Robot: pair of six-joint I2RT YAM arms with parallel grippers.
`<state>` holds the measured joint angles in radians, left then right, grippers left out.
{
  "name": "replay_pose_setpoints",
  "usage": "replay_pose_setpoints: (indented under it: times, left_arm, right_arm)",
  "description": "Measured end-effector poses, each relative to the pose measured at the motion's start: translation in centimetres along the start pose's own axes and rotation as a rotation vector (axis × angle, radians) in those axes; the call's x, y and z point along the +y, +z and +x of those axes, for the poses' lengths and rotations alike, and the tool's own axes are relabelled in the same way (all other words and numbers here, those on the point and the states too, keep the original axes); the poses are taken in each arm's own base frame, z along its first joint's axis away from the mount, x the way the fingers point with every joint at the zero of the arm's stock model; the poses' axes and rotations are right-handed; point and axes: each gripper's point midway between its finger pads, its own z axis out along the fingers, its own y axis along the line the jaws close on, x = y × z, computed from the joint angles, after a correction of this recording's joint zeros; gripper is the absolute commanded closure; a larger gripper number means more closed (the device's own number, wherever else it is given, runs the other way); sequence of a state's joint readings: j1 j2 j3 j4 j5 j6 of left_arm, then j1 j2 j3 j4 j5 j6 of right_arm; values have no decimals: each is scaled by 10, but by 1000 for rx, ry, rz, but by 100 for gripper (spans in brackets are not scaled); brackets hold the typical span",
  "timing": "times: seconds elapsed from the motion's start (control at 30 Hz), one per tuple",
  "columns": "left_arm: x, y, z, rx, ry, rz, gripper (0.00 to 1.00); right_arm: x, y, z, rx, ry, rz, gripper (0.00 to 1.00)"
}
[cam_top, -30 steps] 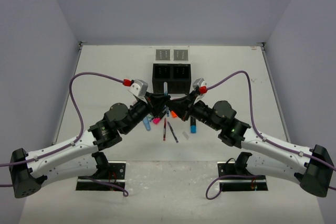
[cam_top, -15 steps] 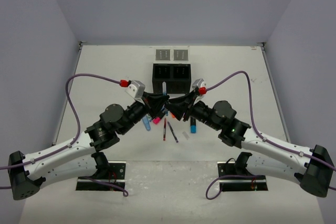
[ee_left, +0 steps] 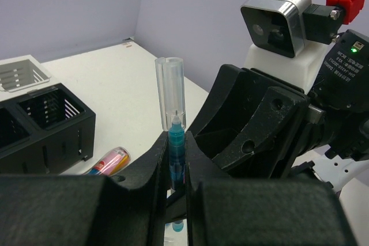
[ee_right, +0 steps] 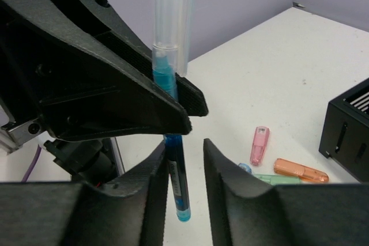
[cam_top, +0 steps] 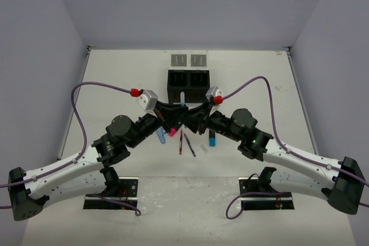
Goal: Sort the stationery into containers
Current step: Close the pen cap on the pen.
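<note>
Now the right tool [ee_right: 185, 155] has let go, its jaws a little open around the blue pen [ee_right: 174, 191]. The left tool [ee_left: 176, 156] alone pinches it upright above the bench [ee_left: 124, 82], ready for the black box [ee_left: 52, 124].

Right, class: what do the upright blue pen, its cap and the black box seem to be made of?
Blue pen: translucent teal plastic by its look, glossy. Cap: clear plastic; the pen tip shows through it. Black box: matte black with slotted walls, probably plastic, though painted metal is possible.
</note>
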<state>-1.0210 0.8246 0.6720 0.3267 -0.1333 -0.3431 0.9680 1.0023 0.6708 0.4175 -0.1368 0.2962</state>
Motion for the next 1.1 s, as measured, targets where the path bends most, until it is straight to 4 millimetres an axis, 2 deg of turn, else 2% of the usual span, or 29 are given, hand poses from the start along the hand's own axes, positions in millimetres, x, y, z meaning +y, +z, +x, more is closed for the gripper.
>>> replay_pose_setpoints:
  times: [0.3, 0.57, 0.6, 0.7, 0.87, 1.0, 1.1]
  left_arm:
    - [-3, 2, 2, 5, -2, 17, 100]
    - [-4, 2, 2, 7, -1, 23, 99]
    - [-4, 1, 2, 7, -1, 24, 95]
    - [-4, 1, 2, 8, 0, 24, 72]
    - [-6, 1, 5, 20, 9, 35, 44]
    - [-3, 1, 4, 21, 17, 24, 14]
    - [-1, 0, 0, 12, 23, 14, 1]
  right_arm:
    - [8, 1, 2, 13, -2, -47, 100]
    - [10, 1, 2, 14, -3, -56, 100]
    - [10, 1, 2, 14, -3, -56, 100]
    - [10, 0, 2, 16, -3, -55, 100]
    - [9, 0, 2, 15, -8, -52, 100]
    - [6, 0, 4, 21, -11, -39, 100]
    - [5, 0, 5, 25, -15, -33, 100]
